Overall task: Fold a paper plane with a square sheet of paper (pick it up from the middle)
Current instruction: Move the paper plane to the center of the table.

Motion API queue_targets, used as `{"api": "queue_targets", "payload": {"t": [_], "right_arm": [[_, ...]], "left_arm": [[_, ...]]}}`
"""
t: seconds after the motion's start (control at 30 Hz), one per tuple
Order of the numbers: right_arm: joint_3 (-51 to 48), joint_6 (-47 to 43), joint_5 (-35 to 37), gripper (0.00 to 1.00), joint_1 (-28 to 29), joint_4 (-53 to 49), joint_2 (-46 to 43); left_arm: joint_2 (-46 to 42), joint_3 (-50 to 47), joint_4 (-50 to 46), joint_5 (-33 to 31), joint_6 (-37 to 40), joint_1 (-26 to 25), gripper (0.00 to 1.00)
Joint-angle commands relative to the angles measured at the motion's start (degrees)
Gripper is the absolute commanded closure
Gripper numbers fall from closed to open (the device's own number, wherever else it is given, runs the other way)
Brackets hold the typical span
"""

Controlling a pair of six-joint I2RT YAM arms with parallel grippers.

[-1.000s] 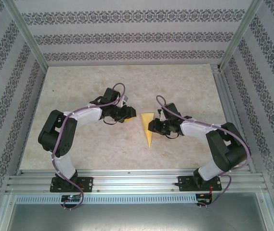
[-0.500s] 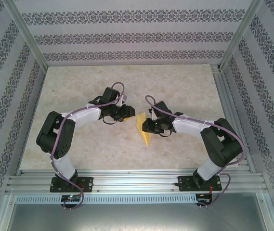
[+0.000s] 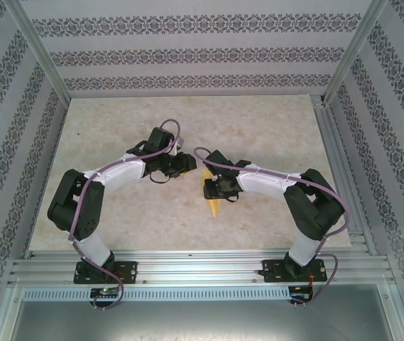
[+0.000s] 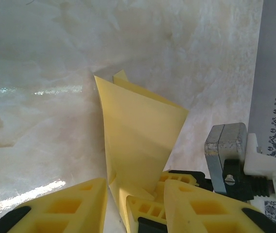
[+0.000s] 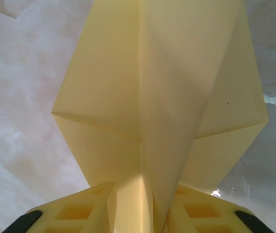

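Open marble table (image 3: 116,128) all round: right pincer (image 3: 211,188) clamps paper plane (image 5: 167,87); left pincer's (image 3: 189,165) hold unclear.

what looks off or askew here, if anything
The paper plane is not lying flat: part of it stands up, bowed, between the fingers of the right gripper. That fits a fold in progress; no tear shows.

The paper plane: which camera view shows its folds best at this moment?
Right wrist: the paper plane appears close up, centre crease and both side folds plain. Left wrist shows a raised flap at an angle. Top external gives a small yellow tip, the rest under the right hand.
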Motion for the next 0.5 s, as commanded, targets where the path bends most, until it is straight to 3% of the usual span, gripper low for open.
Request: {"api": "queue_targets", "payload": {"t": [0.0,0.1,0.2,0.37,0.47], "right_arm": [[2.1,-0.7,4.1,0.8,1.1,-3.0,1.1],[3.6,-1.1,7.0,0.93,1.9,-5.1,1.5],[7.1,-3.0,11.4,0.99,2.1,-9.4,1.8],[13.8,-6.8,18.7,0.99,0.2,-15.9,3.1],[17.5,-8.7,18.4,0.99,-3.5,-16.6,6.0]], "left_arm": [[-2.5,-1.0,-1.6,-1.4,0.7,0.1,0.63],[-3.2,-1.3,-2.1,-2.4,0.6,0.5,0.63],[-4.7,-2.2,-2.6,-4.3,0.5,1.0,0.63],[-8.4,-3.9,-4.9,-10.3,0.7,2.0,0.64],[-10.7,-5.2,-5.5,-13.1,0.7,2.4,0.64]]}}
